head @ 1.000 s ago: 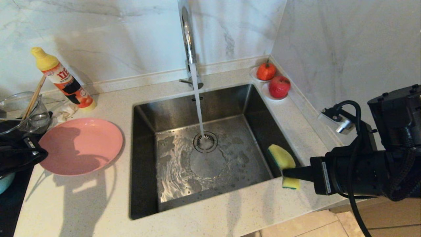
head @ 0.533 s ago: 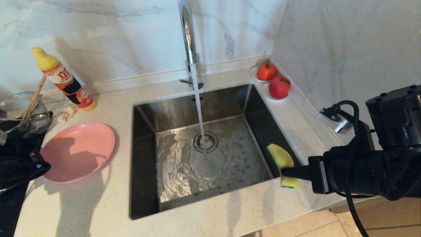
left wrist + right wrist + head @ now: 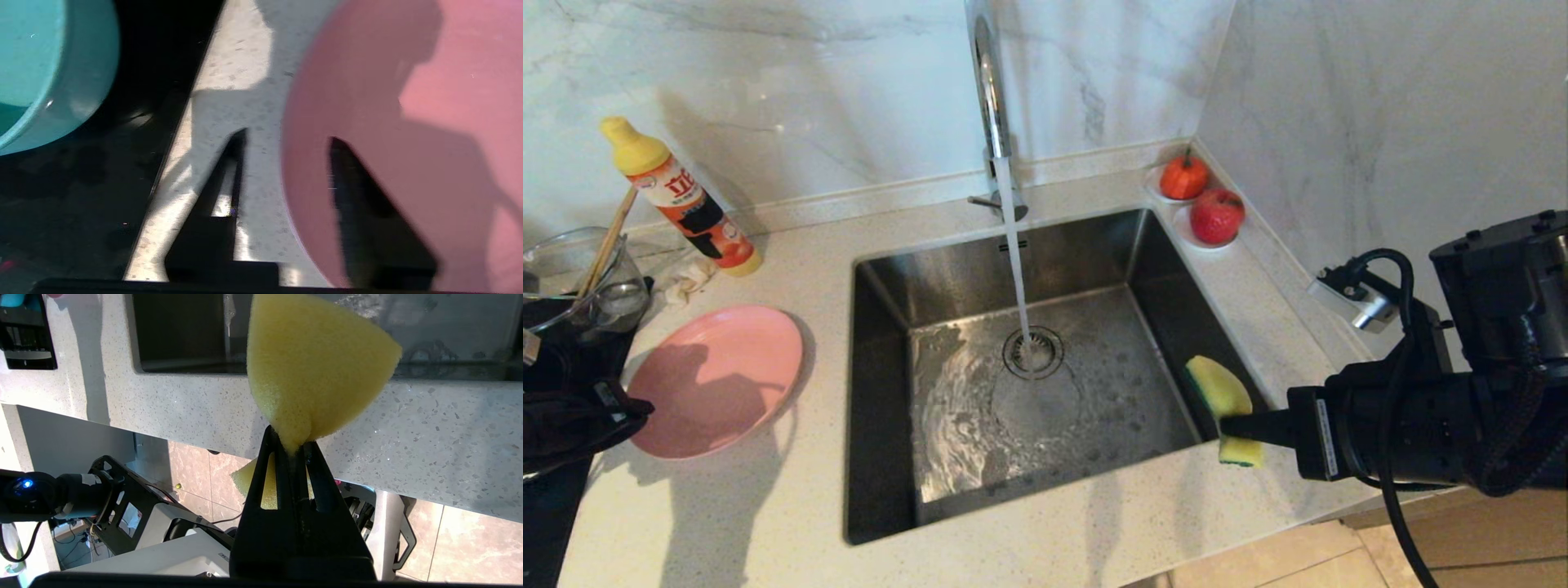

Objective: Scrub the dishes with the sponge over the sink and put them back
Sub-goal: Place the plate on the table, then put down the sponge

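Note:
The pink plate (image 3: 719, 377) lies flat on the counter left of the sink (image 3: 882, 343). My left gripper (image 3: 629, 406) (image 3: 286, 136) is open at the plate's left rim, one finger over the counter and the other over the plate (image 3: 408, 122). The teal bowl (image 3: 41, 61) sits on the black hob beside it. At the sink's front right corner, my right gripper (image 3: 1232, 426) (image 3: 292, 445) is shut on the yellow sponge (image 3: 1221, 392) (image 3: 314, 363), which folds between the fingers. Water runs from the tap (image 3: 988, 90) onto the drain (image 3: 1032, 351).
A detergent bottle (image 3: 682, 200) and a glass bowl with chopsticks (image 3: 580, 278) stand at the back left. Two red fruits (image 3: 1184, 178) (image 3: 1217, 215) sit on small dishes in the back right corner. The black hob (image 3: 556, 506) borders the counter's left edge.
The plate has come down and to the left onto the counter. My left gripper, shut on its rim before, has opened and let go. The right arm has stayed still.

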You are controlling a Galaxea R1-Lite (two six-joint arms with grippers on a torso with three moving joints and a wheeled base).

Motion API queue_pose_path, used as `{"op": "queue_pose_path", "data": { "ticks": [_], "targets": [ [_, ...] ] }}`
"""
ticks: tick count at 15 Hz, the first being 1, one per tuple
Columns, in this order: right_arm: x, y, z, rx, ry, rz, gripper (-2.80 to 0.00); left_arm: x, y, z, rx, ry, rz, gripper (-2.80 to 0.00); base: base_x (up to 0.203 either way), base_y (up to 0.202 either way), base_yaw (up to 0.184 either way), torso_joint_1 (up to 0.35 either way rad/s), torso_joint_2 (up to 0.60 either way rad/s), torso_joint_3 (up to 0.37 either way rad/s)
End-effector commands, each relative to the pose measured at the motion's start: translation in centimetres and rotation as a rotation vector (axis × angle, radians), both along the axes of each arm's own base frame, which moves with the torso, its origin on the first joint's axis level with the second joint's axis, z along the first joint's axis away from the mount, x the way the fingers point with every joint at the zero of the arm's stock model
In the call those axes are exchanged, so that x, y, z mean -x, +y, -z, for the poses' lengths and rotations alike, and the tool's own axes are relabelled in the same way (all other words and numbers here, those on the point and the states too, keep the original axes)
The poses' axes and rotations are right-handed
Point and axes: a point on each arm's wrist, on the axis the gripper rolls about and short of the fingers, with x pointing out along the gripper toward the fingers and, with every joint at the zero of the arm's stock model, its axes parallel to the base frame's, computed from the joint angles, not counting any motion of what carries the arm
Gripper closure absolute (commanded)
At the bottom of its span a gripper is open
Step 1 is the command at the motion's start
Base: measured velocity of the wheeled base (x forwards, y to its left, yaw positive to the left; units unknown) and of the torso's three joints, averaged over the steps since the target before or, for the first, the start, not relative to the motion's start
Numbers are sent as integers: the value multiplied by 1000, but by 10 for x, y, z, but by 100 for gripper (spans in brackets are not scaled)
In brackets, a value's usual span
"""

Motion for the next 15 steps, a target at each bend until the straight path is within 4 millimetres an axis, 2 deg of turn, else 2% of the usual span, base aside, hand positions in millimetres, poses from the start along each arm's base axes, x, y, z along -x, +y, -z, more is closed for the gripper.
{"op": "queue_pose_path", "data": {
  "ticks": [1, 5, 7, 8, 12, 15],
  "targets": [
    [-1, 1, 2, 3, 9, -1, 0, 6, -3, -17, -24, -58, 3, -280, 0, 0, 0, 0, 0, 0],
    [-1, 1, 6, 9, 20, -3, 0, 22, -15, -66, -85, -205, 12, -280, 0, 0, 0, 0, 0, 0],
    [2, -1, 3, -3, 17, -16, 0, 23, -35, -89, -83, -245, 78, -280, 0, 0, 0, 0, 0, 0],
    [2, 0, 2, -8, 16, -23, 0, 19, -46, -97, -70, -255, 120, 0, 0, 0, 0, 0, 0, 0],
    [1, 1, 4, -3, 19, -27, 0, -9, -90, -115, -60, -294, 314, 0, 0, 0, 0, 0, 0, 0],
    [1, 1, 3, -2, 14, -22, 0, -17, -136, -120, -185, -305, 540, 0, 0, 0, 0, 0, 0, 0]
  ]
}}
